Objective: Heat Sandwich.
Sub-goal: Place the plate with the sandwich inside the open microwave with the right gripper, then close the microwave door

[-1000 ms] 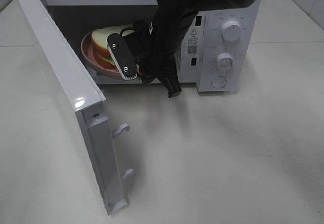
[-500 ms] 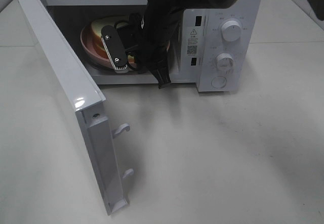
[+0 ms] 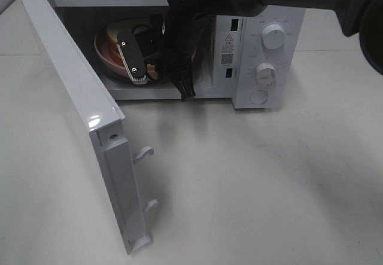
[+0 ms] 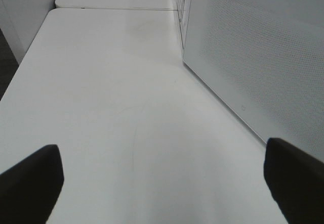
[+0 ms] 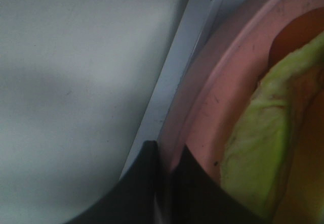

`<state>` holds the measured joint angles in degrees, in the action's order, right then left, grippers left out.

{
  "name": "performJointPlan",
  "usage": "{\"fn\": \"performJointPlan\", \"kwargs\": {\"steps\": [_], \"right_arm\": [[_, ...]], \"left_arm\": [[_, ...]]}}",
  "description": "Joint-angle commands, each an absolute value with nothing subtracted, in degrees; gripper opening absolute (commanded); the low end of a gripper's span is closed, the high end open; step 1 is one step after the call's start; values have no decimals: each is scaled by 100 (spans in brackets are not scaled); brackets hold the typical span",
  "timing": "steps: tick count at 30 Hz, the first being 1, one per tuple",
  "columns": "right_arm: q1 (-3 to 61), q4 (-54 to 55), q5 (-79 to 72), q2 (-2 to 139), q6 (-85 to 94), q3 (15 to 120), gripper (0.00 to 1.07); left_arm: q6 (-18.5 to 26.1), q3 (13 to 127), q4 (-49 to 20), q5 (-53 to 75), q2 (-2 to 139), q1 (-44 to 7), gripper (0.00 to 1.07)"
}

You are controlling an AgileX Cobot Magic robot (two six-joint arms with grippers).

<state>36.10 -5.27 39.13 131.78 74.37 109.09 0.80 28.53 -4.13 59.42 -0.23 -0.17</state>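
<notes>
The sandwich (image 3: 115, 32) lies on a round pink plate (image 3: 105, 60) inside the open microwave (image 3: 272, 67), mostly hidden behind my right arm. In the right wrist view its pale green leaf (image 5: 263, 133) rests on the plate (image 5: 212, 97), and my right gripper (image 5: 166, 183) is shut on the plate's rim beside the cavity's front edge. From above, that gripper (image 3: 139, 76) reaches into the cavity from the right. My left gripper (image 4: 162, 183) stands open over bare table, holding nothing, and does not show in the high view.
The microwave door (image 3: 72, 91) swings wide toward the front left, latch hooks (image 3: 146, 152) sticking out. Its perforated outer face (image 4: 253, 57) stands beside my left gripper. Two dials (image 3: 273, 36) sit on the right panel. White table (image 3: 269, 187) lies in front.
My right gripper has carried the plate and sandwich further into the microwave cavity, leftward and back. The left gripper has stayed open.
</notes>
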Motion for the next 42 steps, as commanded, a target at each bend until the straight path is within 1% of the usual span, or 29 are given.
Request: {"fn": "performJointPlan", "kwargs": {"steps": [1, 2, 6, 7, 8, 9, 10, 11, 12, 14, 15, 16, 17, 20, 31, 42], "right_arm": [[3535, -550, 3587, 13161, 7385, 11001, 7], [3535, -550, 3587, 13161, 7385, 11001, 7], [3512, -561, 3524, 13212, 7162, 11001, 20], [3512, -561, 3524, 13212, 7162, 11001, 20], [3478, -561, 3524, 13212, 7122, 11001, 29], [3478, -561, 3524, 13212, 7082, 11001, 35], [3478, -561, 3524, 13212, 7042, 11001, 40], [3478, -561, 3524, 13212, 7042, 11001, 40], [3478, -561, 3518, 13212, 6961, 11001, 53], [3478, -579, 3535, 13212, 6858, 11001, 64], [3478, -579, 3547, 13212, 6807, 11001, 67], [3478, -579, 3558, 13212, 6681, 11001, 75], [3478, -579, 3558, 13212, 6681, 11001, 75], [3478, -579, 3575, 13212, 6589, 11001, 79], [3478, -579, 3570, 13172, 6383, 10949, 76], [3478, -705, 2985, 12554, 6417, 9935, 76]], "left_arm": [[80, 2836, -407, 5924, -160, -17, 101], [80, 2836, -407, 5924, -160, -17, 101], [80, 2836, -407, 5924, -160, -17, 101], [80, 2836, -407, 5924, -160, -17, 101], [80, 2836, -407, 5924, -160, -17, 101], [80, 2836, -407, 5924, -160, -17, 101], [80, 2836, -407, 5924, -160, -17, 101], [80, 2836, -407, 5924, -160, -17, 101], [80, 2836, -407, 5924, -160, -17, 101], [80, 2836, -407, 5924, -160, -17, 101], [80, 2836, -407, 5924, -160, -17, 101], [80, 2836, -407, 5924, -160, -17, 101], [80, 2836, -407, 5924, -160, -17, 101], [80, 2836, -407, 5924, -160, -17, 101], [80, 2836, -407, 5924, -160, -17, 101], [80, 2836, -407, 5924, -160, -17, 101]]}}
